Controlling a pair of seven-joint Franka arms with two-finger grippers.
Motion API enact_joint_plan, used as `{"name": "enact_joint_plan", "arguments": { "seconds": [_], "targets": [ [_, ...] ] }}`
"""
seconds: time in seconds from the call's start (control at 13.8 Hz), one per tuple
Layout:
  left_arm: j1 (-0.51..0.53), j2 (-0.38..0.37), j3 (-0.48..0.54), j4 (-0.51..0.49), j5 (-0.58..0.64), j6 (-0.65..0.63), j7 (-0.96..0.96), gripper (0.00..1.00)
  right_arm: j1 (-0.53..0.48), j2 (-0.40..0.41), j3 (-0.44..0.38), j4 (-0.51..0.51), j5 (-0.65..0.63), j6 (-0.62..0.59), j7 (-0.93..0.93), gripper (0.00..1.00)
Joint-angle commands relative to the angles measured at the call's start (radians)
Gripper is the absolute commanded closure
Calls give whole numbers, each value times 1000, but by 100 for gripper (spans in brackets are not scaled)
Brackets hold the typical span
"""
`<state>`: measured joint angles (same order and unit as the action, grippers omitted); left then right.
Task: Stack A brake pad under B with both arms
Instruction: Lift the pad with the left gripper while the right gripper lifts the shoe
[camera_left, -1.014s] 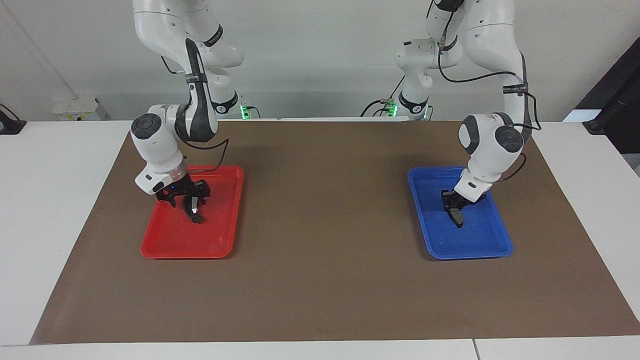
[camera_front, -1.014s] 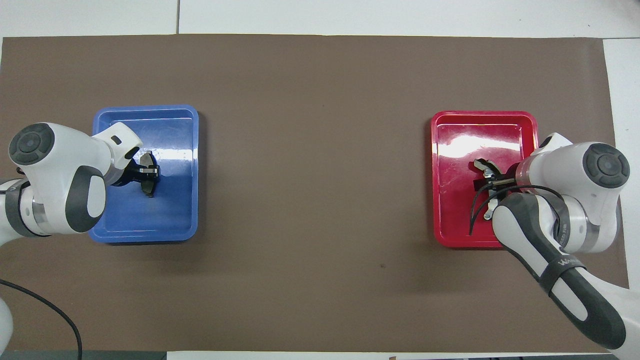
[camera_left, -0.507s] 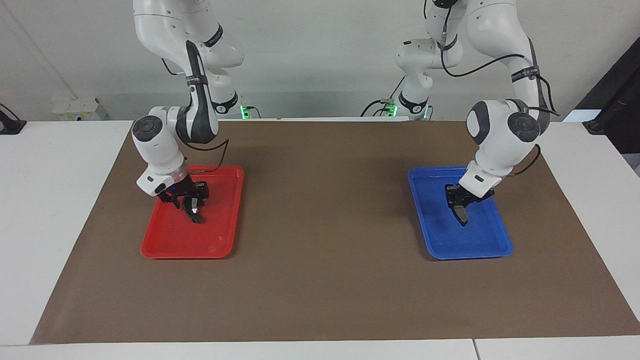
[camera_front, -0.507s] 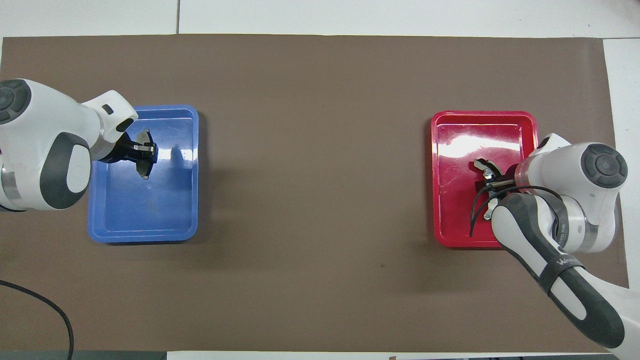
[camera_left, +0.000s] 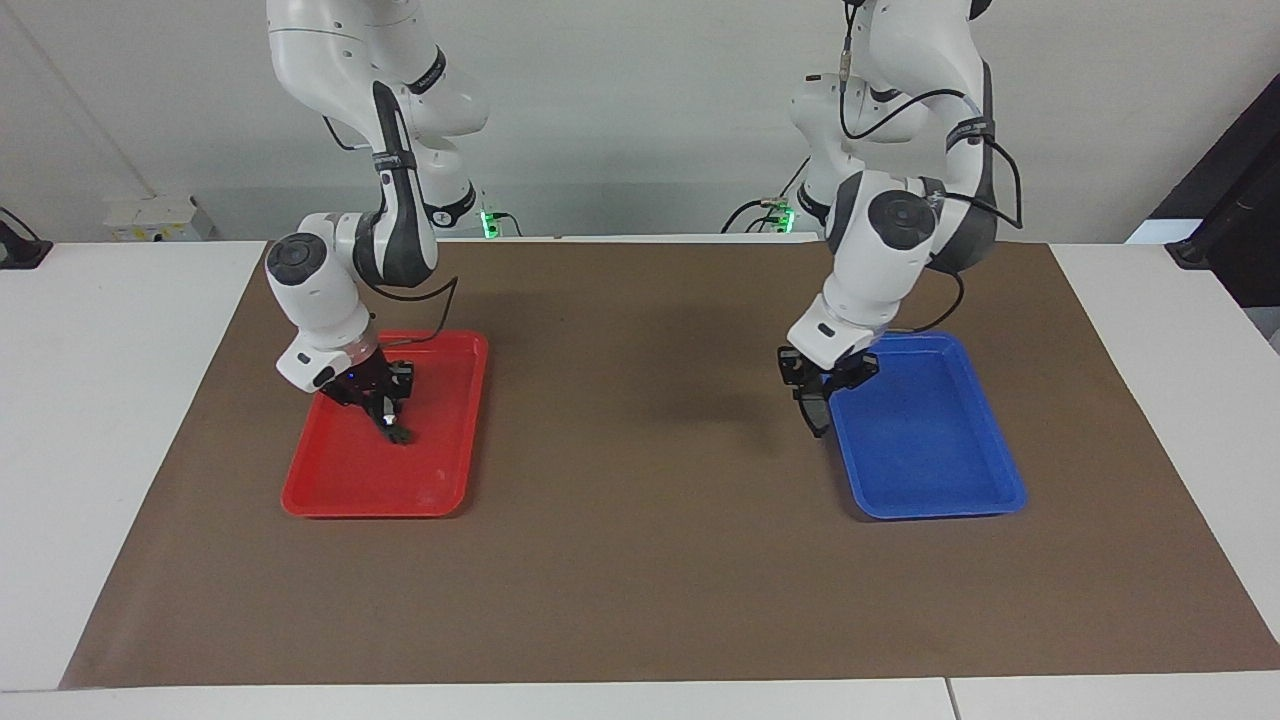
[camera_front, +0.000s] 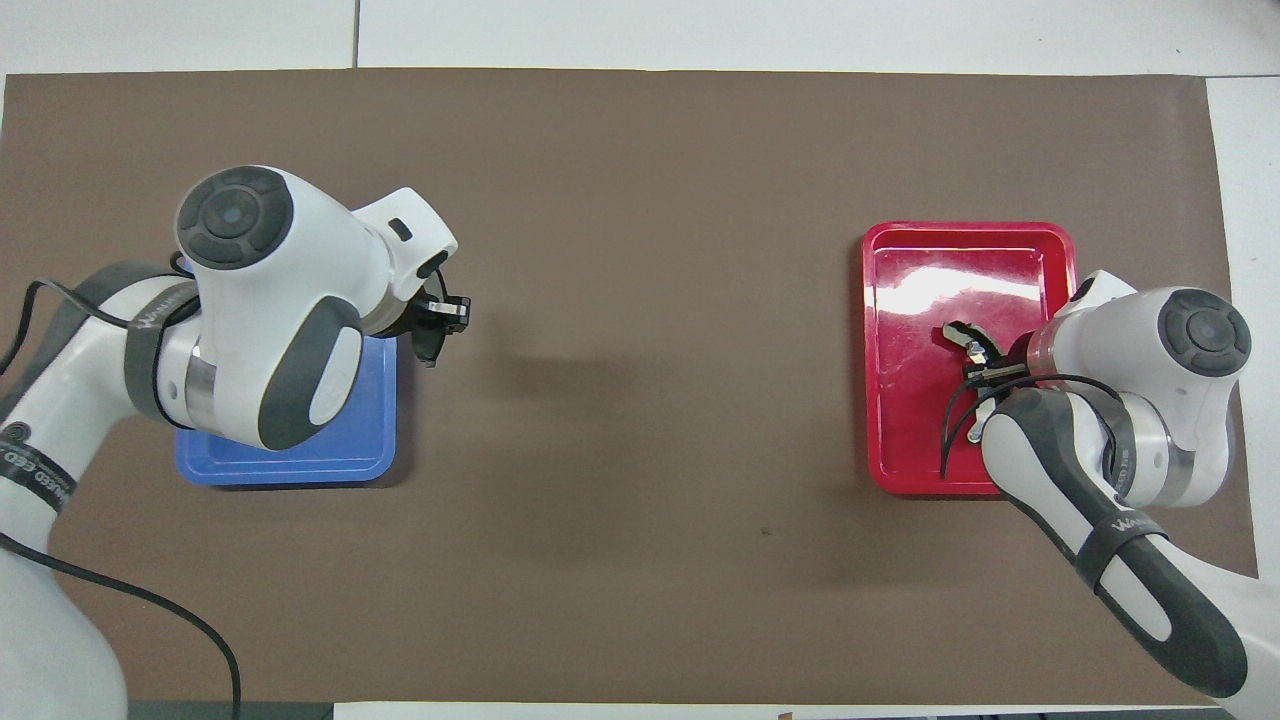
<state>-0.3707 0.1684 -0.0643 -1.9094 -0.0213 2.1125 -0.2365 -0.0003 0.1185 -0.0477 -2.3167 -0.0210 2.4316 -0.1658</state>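
Two arms work at once. The left tool (camera_left: 816, 388) hangs at mid-height of the facing view, just inside the centre of the frame from the blue tray (camera_left: 960, 505), over that tray's rim and the brown surface (camera_left: 640, 560). It is pressed together on the A brake pad (camera_left: 815, 412), which is clear of the tray.

The right tool (camera_left: 386, 408) is low in the red tray (camera_left: 340, 490), at the right arm's end of the surface, touching or just above B (camera_left: 397, 433). Whether this tool grips B cannot be told.

Procedure, as judged:
1. Carry the A brake pad toward the middle of the surface.
2. Turn it flat before release, so that it offers a level seat.
3. Keep B level during its lift, then centre it on the pad.

The A brake pad hangs with its long axis nearly upright, free end pointing down. B lies in the tray with its long axis running from the upper to the lower part of the overhead frame, silvery strip (camera_front: 962, 334) at the upper end.
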Motion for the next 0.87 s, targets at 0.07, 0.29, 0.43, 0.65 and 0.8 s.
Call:
{"name": "enact_joint_plan", "arguments": {
  "seconds": [0.07, 0.29, 0.43, 0.65, 0.8],
  "targets": [
    [-138, 29, 14, -8, 11, 115, -147, 99, -1, -11, 8, 80, 18, -136, -34, 100],
    [-214, 97, 15, 6, 11, 177, -231, 99, -1, -22, 11, 173, 16, -253, -37, 100],
    [-249, 153, 15, 18, 12, 254, -282, 99, 0, -22, 12, 226, 15, -305, -38, 100],
    [-292, 221, 15, 92, 11, 259, -314, 99, -1, -31, 32, 368, 16, -463, -9, 100],
    [-318, 233, 17, 92, 14, 277, -389, 99, -3, -45, 32, 437, 16, -560, -3, 100]
  ]
}}
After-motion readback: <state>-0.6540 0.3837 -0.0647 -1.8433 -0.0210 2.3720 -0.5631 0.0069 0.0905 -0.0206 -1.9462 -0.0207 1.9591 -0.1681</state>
